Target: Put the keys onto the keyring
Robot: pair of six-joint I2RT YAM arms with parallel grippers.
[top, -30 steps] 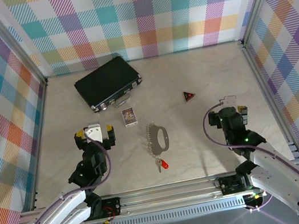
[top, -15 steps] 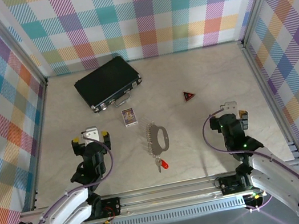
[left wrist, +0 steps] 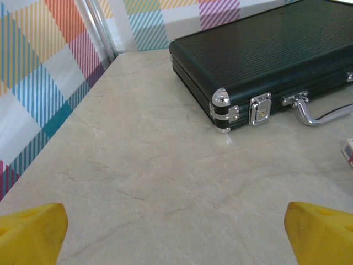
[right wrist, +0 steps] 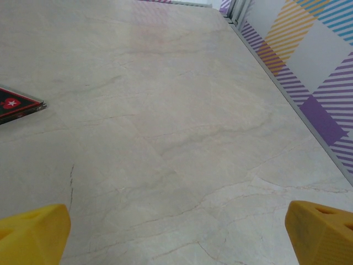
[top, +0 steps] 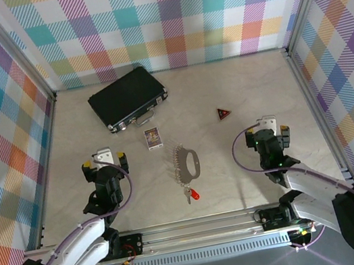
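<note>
Left end effector [top: 103, 161] farther left

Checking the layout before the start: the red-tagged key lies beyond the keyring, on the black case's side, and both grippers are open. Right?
Not quite. The top external view shows the red-tagged key on the near side of the keyring, toward the arm bases, not on the black case's side. The left gripper and right gripper are both open, as you said.
</note>
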